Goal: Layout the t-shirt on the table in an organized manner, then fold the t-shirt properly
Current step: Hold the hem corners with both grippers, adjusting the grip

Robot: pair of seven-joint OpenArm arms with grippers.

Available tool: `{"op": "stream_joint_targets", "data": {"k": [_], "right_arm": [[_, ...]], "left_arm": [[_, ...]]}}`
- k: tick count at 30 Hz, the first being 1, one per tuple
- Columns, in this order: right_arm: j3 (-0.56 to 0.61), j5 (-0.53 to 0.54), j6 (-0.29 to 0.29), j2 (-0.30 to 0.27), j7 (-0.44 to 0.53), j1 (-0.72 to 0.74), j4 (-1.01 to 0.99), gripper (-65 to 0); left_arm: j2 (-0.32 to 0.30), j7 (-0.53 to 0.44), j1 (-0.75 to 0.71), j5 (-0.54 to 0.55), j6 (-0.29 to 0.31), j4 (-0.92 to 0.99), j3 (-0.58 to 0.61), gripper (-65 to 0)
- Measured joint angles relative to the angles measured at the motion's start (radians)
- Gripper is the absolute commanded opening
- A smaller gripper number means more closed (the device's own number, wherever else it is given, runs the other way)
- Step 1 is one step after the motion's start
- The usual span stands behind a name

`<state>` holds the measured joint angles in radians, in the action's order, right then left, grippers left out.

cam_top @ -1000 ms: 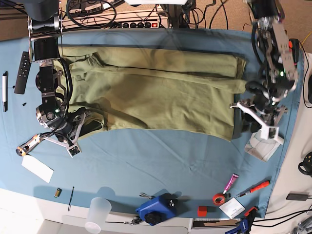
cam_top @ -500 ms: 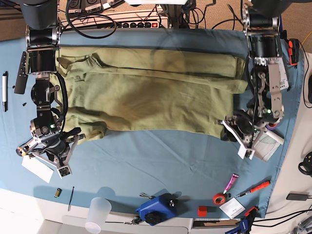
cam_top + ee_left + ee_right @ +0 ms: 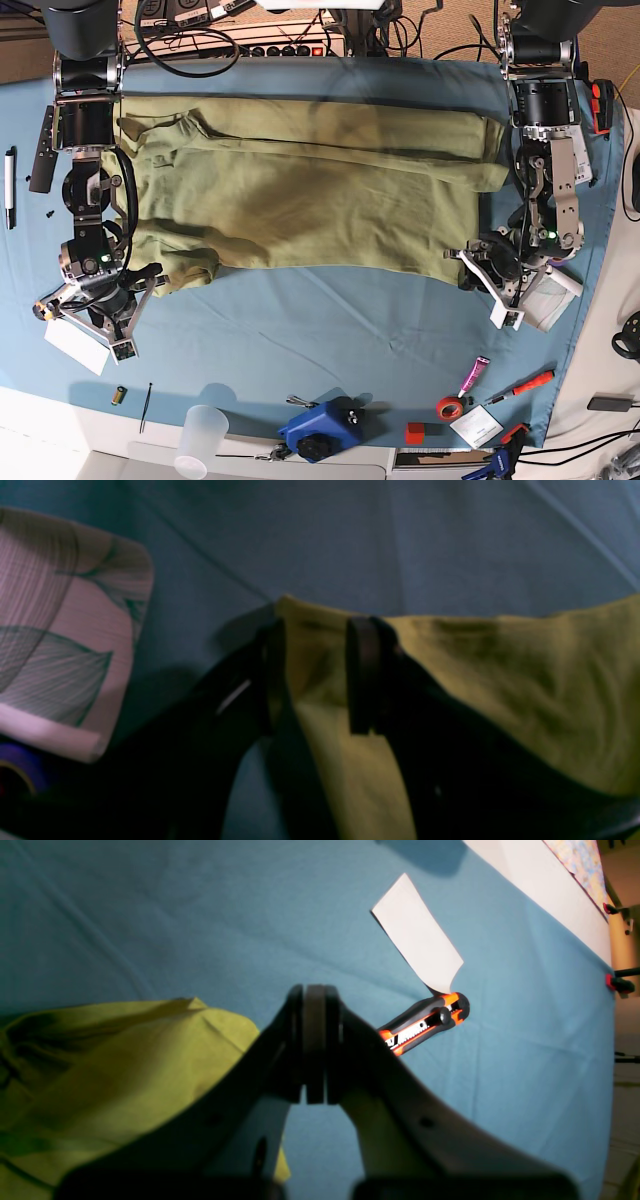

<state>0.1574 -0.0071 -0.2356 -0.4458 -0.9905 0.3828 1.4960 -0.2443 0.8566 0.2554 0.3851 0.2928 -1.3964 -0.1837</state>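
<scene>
Left gripper [image 3: 315,675], half-open astride the t-shirt [image 3: 310,190] hem at four o'clock, should close squarely; right gripper [image 3: 315,1045] closed, empty.

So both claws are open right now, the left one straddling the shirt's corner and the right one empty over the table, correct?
Not quite: the right claw is shut, its pads pressed together with nothing between them, as the right wrist view shows. The rest holds: the left claw stands open astride the corner of the t-shirt, over the table.

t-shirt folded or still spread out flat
Partly folded: the t-shirt lies as a long band across the table, its far edge doubled over along a lengthwise crease.
</scene>
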Motion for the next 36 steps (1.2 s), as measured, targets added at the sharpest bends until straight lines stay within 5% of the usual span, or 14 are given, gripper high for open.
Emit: {"op": "stream_joint_targets", "data": {"k": [4, 7, 15, 18, 22, 32, 36], "right_arm": [[0.0, 0.0, 0.0, 0.0, 0.0, 0.0, 0.0, -65.0], [0.0, 0.0, 0.0, 0.0, -0.002, 0.0, 0.0, -65.0], [0.0, 0.0, 0.0, 0.0, -0.026, 0.0, 0.0, -65.0], [0.0, 0.0, 0.0, 0.0, -0.026, 0.0, 0.0, -65.0], [0.0, 0.0, 0.0, 0.0, -0.026, 0.0, 0.0, -65.0], [-0.076, 0.056, 0.0, 0.0, -0.026, 0.0, 0.0, -65.0], [-0.186, 0.21, -0.105, 0.002, -0.06, 0.0, 0.0, -65.0]], "left_arm": [[0.0, 0.016, 0.0, -0.003, 0.0, 0.0, 0.0, -46.0], [0.0, 0.019, 0.0, -0.066, 0.06, 0.0, 0.0, -42.3], [0.0, -0.019, 0.006, -0.07, 0.061, 0.089, 0.0, -41.4], [0.0, -0.032, 0.011, -0.058, 0.072, 0.121, -0.001, -46.6], [0.0, -0.016, 0.01, 0.003, 0.071, 0.127, -0.001, -65.0], [0.0, 0.144, 0.002, 0.169, 0.069, -0.006, 0.0, -65.0], [0.0, 0.196, -0.001, 0.168, 0.063, -0.077, 0.0, -65.0]]}}
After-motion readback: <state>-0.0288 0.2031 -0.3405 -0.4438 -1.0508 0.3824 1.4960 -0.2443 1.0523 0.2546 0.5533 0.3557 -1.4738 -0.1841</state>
